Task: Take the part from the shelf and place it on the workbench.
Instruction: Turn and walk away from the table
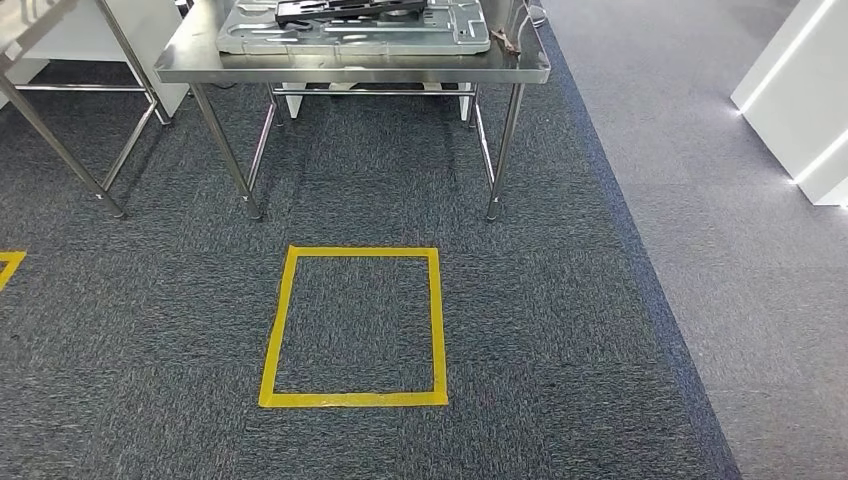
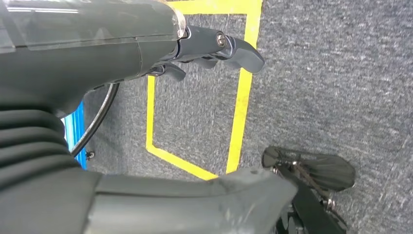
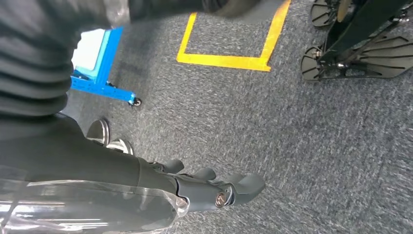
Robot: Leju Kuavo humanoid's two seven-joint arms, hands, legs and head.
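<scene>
You were standing back from a steel workbench (image 1: 350,62), with both arms hanging at your sides. Your left hand (image 2: 214,51) held nothing, its fingers loosely extended over the carpet. Your right hand (image 3: 219,187) was likewise empty, its fingers slack and apart.

On the workbench lay a pressed metal tray (image 1: 350,35) with a dark flat piece (image 1: 345,10) on top of it. That dark piece may have been the part, though only its near strip was visible at the picture's upper edge, so I could not tell. If it was, the placing looked done and only stepping away remained. If not, the fetching from the shelf was all yet to do, and I could not make out a shelf.

For room to move, a yellow taped square (image 1: 352,328) marked the carpet (image 1: 150,330) between you and the bench, well short of the bench legs. A second steel frame (image 1: 60,140) stood to the left of the bench, with a gap between them. To the right, the dark carpet gave way to a paler floor strip (image 1: 700,200), with white cabinets (image 1: 800,100) beyond it. A blue wheeled frame (image 3: 104,73) stood near your right side, so a turn that way looked tighter.
</scene>
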